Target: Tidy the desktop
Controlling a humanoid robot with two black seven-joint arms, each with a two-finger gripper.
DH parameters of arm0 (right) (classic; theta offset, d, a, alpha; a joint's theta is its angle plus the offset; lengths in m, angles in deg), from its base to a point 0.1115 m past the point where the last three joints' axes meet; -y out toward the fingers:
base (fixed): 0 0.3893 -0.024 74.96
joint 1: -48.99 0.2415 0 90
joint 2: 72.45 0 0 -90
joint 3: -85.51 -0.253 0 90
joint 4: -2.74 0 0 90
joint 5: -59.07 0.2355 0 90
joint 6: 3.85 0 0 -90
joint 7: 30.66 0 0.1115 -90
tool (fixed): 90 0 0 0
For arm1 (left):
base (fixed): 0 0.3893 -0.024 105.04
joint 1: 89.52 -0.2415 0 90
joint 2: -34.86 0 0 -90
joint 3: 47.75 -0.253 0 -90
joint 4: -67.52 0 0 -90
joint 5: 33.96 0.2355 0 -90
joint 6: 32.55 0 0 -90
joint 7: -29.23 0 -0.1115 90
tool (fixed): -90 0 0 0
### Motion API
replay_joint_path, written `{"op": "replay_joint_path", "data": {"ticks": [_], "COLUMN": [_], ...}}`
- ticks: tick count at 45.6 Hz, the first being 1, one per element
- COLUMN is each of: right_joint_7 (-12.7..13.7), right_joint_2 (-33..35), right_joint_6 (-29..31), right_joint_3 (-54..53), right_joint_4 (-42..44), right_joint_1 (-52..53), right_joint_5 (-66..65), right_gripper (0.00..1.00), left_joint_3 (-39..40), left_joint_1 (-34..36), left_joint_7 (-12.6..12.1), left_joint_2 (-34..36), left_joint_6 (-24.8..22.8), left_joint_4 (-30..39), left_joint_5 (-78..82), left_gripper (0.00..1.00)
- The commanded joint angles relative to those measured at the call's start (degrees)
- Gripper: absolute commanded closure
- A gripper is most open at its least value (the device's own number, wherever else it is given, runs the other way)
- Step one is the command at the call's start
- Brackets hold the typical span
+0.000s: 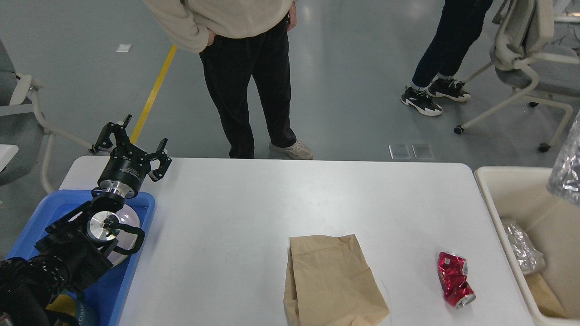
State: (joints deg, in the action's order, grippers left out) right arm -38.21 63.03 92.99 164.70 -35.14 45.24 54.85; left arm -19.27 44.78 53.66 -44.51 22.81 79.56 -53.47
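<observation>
Left gripper [130, 138] — fingers spread, empty

This looks like a lab or testing hall — a smooth grey floor [353, 90] with a yellow line [154, 90] painted along it at upper left. Wheeled office chairs [530, 59] stand at the upper right and far left, and two people [240, 68] stand watching behind a white table [272, 199] — not a home setting.
</observation>
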Motion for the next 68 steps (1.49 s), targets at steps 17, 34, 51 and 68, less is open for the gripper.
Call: {"op": "replay_joint_path", "data": {"ticks": [17, 34, 51, 68], "right_joint_7": [-0.1, -0.1, -0.1, -0.27], "right_joint_2": [-0.39, -0.92, -0.48, 3.91], "right_joint_6": [-4.47, -4.38, -3.68, 5.72], "right_joint_3": [-22.06, -23.12, -22.33, -8.62], "right_joint_4": [9.49, 9.32, 8.79, 2.9], "right_joint_1": [-26.3, -28.68, -26.05, -0.49], "right_joint_5": [0.09, 0.0, 0.0, -0.53], "right_gripper": [1.0, 0.13, 0.0, 0.0], "left_joint_3": [0.0, 0.0, 0.0, 0.0], "left_joint_1": [0.0, 0.0, 0.0, 0.0], "left_joint_7": [0.0, 0.0, 0.0, 0.0], "left_joint_2": [0.0, 0.0, 0.0, 0.0], "left_joint_6": [0.01, 0.01, 0.01, 0.01], "left_joint_4": [0.0, 0.0, 0.0, 0.0], "left_joint_5": [0.0, 0.0, 0.0, 0.0], "left_gripper": [0.03, 0.03, 0.03, 0.03]}}
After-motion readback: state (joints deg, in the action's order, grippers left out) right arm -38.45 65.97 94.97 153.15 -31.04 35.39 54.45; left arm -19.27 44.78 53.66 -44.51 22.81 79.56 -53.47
